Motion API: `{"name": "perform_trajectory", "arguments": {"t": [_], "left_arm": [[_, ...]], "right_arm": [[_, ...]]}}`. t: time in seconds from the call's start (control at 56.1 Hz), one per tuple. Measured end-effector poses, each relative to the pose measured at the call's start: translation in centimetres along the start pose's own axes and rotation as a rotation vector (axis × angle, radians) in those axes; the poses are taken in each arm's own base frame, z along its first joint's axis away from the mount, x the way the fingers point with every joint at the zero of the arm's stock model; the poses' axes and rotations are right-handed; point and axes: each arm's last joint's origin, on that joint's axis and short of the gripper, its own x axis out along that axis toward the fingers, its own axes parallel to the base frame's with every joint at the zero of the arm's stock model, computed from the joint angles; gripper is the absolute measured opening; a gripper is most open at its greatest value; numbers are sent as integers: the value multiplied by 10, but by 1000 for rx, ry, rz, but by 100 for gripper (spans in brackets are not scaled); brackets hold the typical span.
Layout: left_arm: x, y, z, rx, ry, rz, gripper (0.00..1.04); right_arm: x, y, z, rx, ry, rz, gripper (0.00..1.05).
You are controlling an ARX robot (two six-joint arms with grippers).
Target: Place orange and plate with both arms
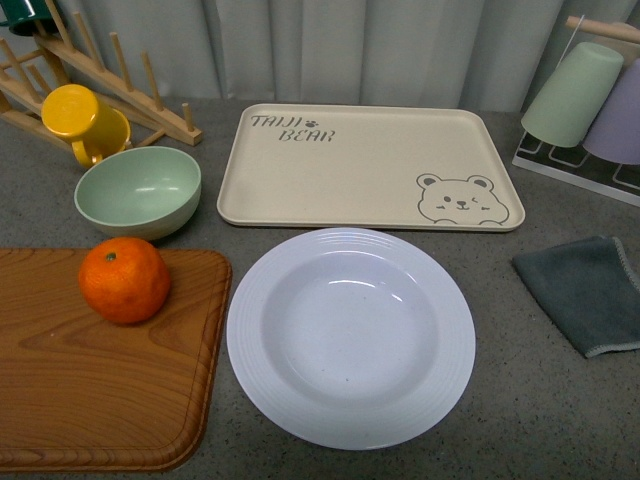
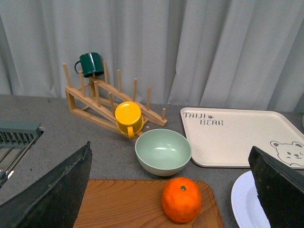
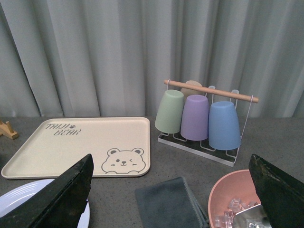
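Jaws of both arms stood spread wide and empty, with bare table [image 1: 520, 400] between the plate [image 1: 350, 335] and grey cloth [image 1: 585, 290]. Dimpled and green-dotted, the orange [image 1: 124, 280] sat on the wooden board [image 1: 90, 400] ahead between the left jaws; the white ridged plate lay just beside the board's edge.

Setting: kitchen-style worktop [image 1: 520, 400], staged against a grey curtain [image 3: 95, 57]. Evidence: wooden mug rack [image 2: 102, 107], cup stand [image 3: 211, 91] holding plastic cups [image 3: 194, 116], cutting board [image 1: 90, 390], plate [image 1: 350, 340], pale green bowl [image 1: 138, 190], serving tray [image 1: 360, 170], dish cloth [image 1: 585, 290].
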Motion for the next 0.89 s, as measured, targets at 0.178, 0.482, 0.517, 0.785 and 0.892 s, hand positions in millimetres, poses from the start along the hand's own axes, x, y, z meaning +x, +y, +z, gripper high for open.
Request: {"name": "perform_trajectory", "arguments": {"t": [0.178,0.482,0.517,0.785,0.892], "left_arm": [[0,0,0,0,0,0,98],[39,-7,7,-237,148,152,98],[50,-10,11,-252,153,131,98],[148,-30,-33,-267,445,44,98],[164,-33,-56,-249,546,47,98]], "right_arm": [[0,0,0,0,0,0,96],[0,0,0,0,0,0,96],[0,0,0,0,0,0,96],[0,0,0,0,0,0,96],[0,0,0,0,0,0,96]]}}
